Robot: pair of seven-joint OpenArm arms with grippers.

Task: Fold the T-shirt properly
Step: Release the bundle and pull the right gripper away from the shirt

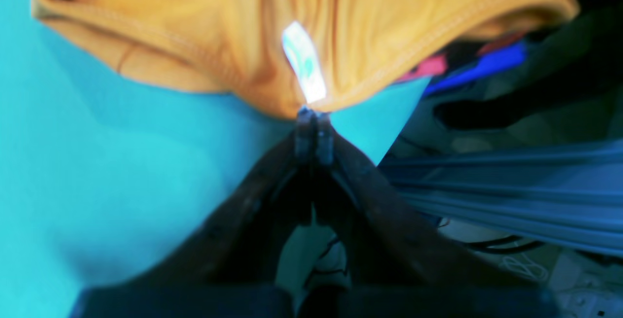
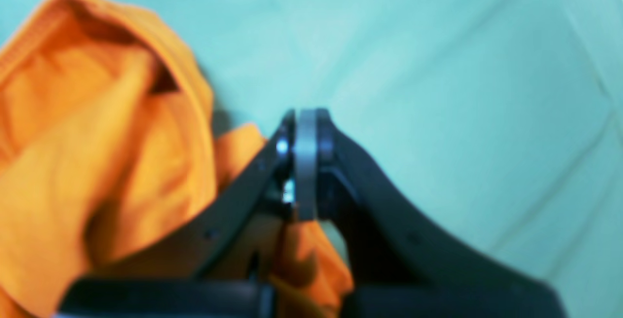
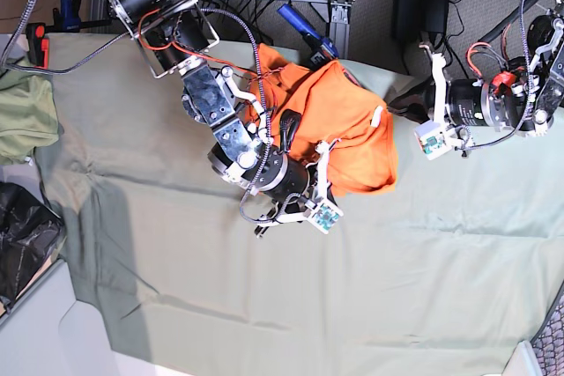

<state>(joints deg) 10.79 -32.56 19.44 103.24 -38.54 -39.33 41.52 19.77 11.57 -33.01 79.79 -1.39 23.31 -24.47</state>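
Orange T-shirt (image 3: 344,121), bunched: I held its hem in the clamped left gripper (image 1: 314,113); right gripper (image 2: 305,113) pinched shut, seemingly empty; best spread flat first.

L hand (image 1: 314,113) pinching T-shirt (image 1: 204,21) hem, white tag (image 1: 304,62)

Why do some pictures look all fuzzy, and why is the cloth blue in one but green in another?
Left wrist view: soft all over, the T-shirt blurred, its label glaring white, the table cloth tinted bright turquoise. Right wrist view: blurrier still, cloth pale mint. Base view: sharpest, cloth dull sage, soft arm shadows.
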